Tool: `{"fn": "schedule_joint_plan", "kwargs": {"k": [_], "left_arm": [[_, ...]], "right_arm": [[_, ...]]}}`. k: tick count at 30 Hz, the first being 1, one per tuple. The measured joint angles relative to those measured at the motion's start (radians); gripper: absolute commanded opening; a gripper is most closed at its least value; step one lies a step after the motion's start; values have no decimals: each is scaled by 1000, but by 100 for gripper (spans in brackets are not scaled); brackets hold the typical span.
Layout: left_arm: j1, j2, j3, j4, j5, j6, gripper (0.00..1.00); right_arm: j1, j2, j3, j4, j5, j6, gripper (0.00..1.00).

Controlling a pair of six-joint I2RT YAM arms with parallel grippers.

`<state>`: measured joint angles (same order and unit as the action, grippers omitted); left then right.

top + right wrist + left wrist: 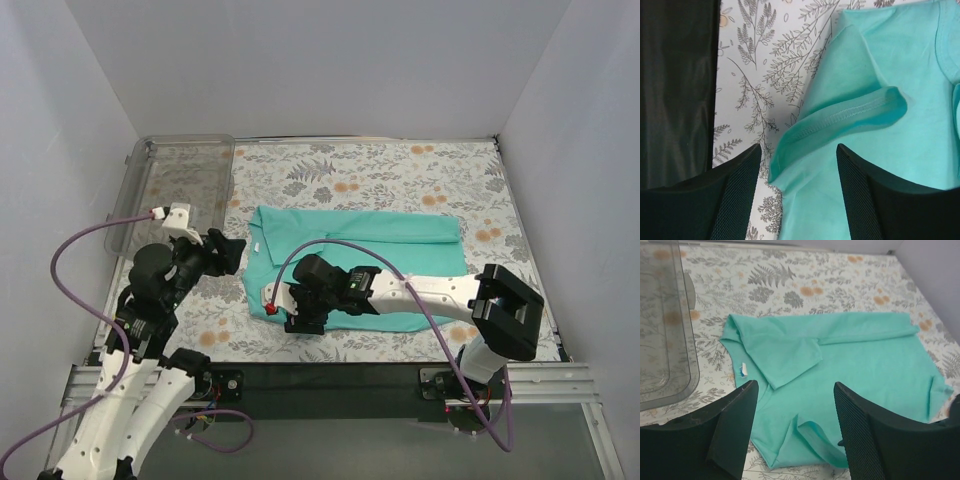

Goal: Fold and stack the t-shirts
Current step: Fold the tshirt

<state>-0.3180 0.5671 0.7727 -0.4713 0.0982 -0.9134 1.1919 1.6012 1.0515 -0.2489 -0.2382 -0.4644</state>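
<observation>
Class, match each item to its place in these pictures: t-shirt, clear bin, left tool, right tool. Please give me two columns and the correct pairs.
1 t-shirt
2 clear bin
3 left tool
4 right tool

A far left corner of the table
B over the shirt's near left corner
C middle of the table, partly folded
D just left of the shirt, open

Pairs: 1-C, 2-A, 3-D, 4-B
</observation>
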Motion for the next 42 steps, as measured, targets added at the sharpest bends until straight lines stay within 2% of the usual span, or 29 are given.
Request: {"fn": "schedule_joint_plan", "kwargs": {"k": [6,16,24,27,31,34,39,42], "left_arm": [[0,-103,-9,0,-28,-80,58],[0,-112,-38,-23,-9,-169,58],[0,-122,-47,-23,2,-211,58],[0,-125,-47,-22,8,-222,58],[0,-127,-59,-20,18,-233,58],[0,-127,-72,-19,25,-243,58],[0,-117,-95,2,80,-249,58],[0,-77,-103,31,145,-228,59]], "right_arm": [[42,78,2,12,115,51,60],[93,100,8,8,184,77,61],[129,165,30,7,268,79,56],[133,175,31,5,311,77,52],[134,175,31,4,358,70,33],[134,175,31,3,378,67,26],[126,154,31,-12,381,47,22],[97,92,31,-33,322,26,21]]}}
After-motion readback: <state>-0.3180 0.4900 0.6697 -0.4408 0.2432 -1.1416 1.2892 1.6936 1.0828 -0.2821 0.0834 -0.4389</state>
